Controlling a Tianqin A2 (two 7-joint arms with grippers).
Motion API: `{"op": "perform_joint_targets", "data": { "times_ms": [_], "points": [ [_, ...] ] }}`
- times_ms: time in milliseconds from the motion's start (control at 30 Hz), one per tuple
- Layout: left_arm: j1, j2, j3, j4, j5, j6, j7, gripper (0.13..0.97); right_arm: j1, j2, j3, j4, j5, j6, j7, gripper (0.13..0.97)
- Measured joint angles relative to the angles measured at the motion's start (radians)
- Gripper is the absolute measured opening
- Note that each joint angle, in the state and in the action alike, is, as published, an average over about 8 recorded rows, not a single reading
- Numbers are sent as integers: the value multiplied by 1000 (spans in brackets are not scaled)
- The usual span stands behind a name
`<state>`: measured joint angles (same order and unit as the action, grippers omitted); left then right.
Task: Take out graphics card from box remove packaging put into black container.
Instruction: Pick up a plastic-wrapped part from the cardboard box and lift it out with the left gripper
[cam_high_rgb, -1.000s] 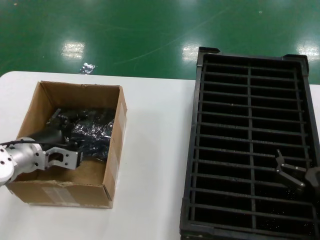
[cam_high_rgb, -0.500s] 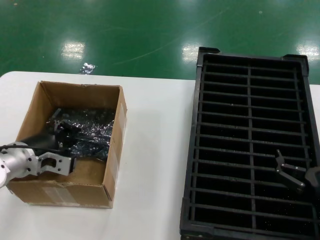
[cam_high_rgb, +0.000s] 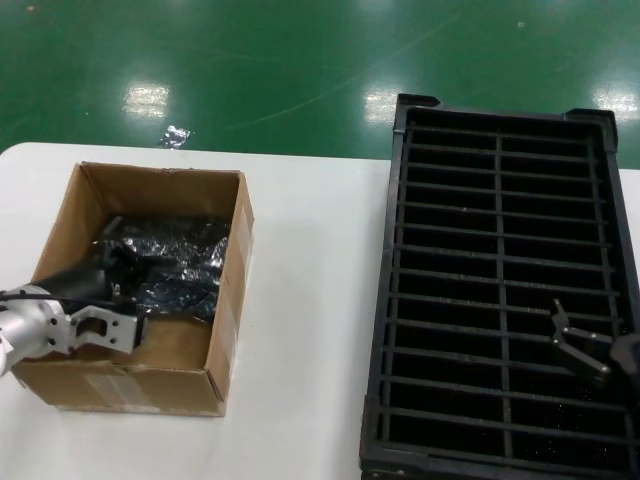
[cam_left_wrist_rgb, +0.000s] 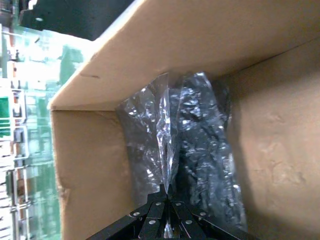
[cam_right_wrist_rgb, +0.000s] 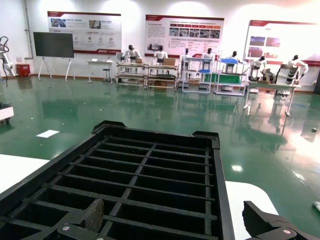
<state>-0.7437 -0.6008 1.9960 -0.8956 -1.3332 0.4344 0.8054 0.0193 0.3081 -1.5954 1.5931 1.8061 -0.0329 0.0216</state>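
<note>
The brown cardboard box (cam_high_rgb: 228, 300) stands on the left of the white table. Inside it lies the crinkly silver-grey packaging (cam_high_rgb: 180, 262), also seen in the left wrist view as a bag (cam_left_wrist_rgb: 200, 145). A dark shape shows through the bag; the graphics card itself is hidden. My left gripper (cam_high_rgb: 118, 262) reaches into the box from its near left side. In its wrist view the left gripper (cam_left_wrist_rgb: 168, 194) is shut on a raised fold of the bag. My right gripper (cam_high_rgb: 580, 350) hovers open over the near right part of the black container (cam_high_rgb: 388, 300), its fingers (cam_right_wrist_rgb: 94, 214) wide apart above the slots (cam_right_wrist_rgb: 150, 175).
The box's cardboard walls (cam_left_wrist_rgb: 280, 150) close in on the bag on both sides. A small silver scrap (cam_high_rgb: 175, 135) lies on the green floor behind the table. Bare white tabletop (cam_high_rgb: 310, 300) separates the box from the tray.
My left gripper has drawn back toward the box's near left corner, and the bag's fold has bunched up and followed it. The right arm has not moved.
</note>
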Motion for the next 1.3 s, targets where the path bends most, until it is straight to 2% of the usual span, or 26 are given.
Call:
{"op": "perform_joint_targets", "data": {
  "times_ms": [100,200,333,467,633,800,900,967,1100,1200,1300],
  "points": [
    [13,-9,-11,-30,-6,-12,0,145,0,0,0,0,0,0,0,966],
    [36,-30,-25,-88,1,-25,-19,139,0,0,0,0,0,0,0,966],
    [81,-73,-55,-204,37,-38,-79,139,0,0,0,0,0,0,0,966],
    [136,-121,-105,-334,94,-47,-156,139,0,0,0,0,0,0,0,966],
    [214,-169,-196,-495,174,-53,-246,139,0,0,0,0,0,0,0,966],
    [321,-201,-313,-673,247,-52,-322,139,0,0,0,0,0,0,0,966],
    [392,-212,-374,-778,273,-48,-356,139,0,0,0,0,0,0,0,966],
    [437,-219,-402,-838,278,-46,-371,139,0,0,0,0,0,0,0,966],
    [515,-235,-415,-930,261,-48,-378,139,0,0,0,0,0,0,0,966],
    [556,-246,-396,-976,238,-55,-366,139,0,0,0,0,0,0,0,966],
    [577,-249,-364,-1004,217,-66,-344,139,0,0,0,0,0,0,0,966]
  ]
}}
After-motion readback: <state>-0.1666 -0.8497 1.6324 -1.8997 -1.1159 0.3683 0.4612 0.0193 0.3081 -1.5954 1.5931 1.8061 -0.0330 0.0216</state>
